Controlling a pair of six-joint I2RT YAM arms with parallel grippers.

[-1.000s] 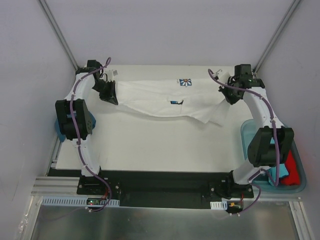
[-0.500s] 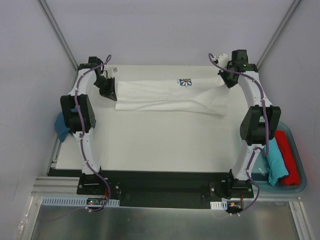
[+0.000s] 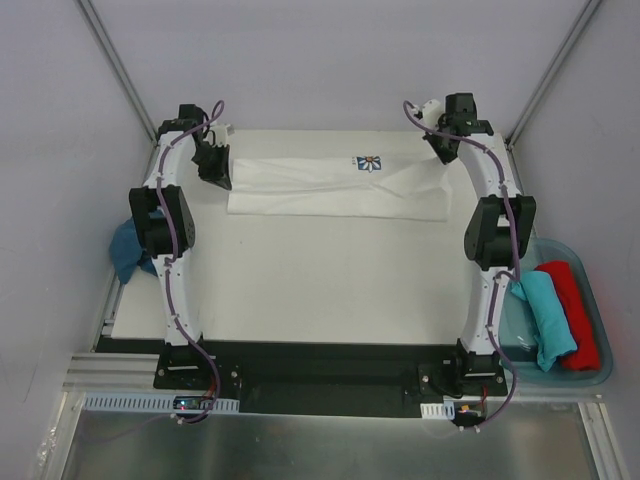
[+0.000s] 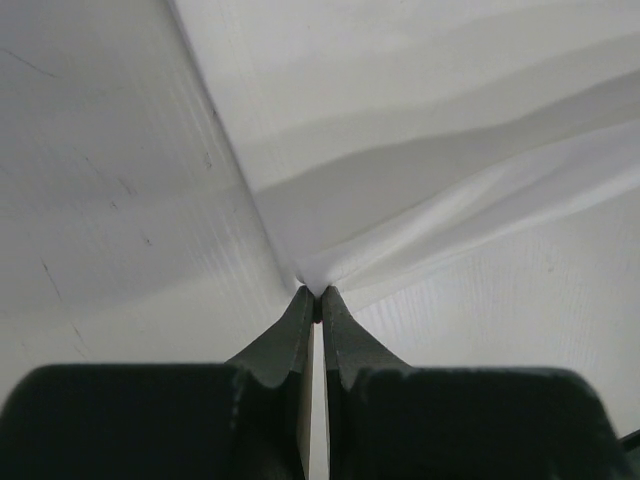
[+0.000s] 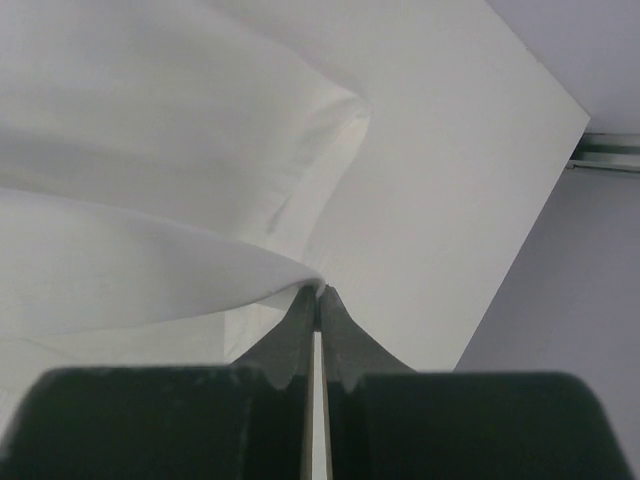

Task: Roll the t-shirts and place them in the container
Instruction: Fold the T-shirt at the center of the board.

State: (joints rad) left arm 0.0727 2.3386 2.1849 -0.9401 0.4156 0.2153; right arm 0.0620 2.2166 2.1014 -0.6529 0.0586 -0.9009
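Observation:
A white t-shirt with a small blue printed logo lies folded into a long band across the far part of the table. My left gripper is shut on its left end; in the left wrist view the cloth is pinched at the tips of my left gripper. At the band's right end my right gripper is shut on the fabric, and the right wrist view shows the cloth caught at the tips of my right gripper. Both arms reach far back.
A clear bin at the right edge holds a rolled teal shirt and a rolled red shirt. A dark blue shirt hangs off the table's left side. The white table ends near the back wall.
Both grippers moved toward the back of the table with the white t-shirt, pulling it from a sagging drape into a flat straight band. The arms stretched out further.

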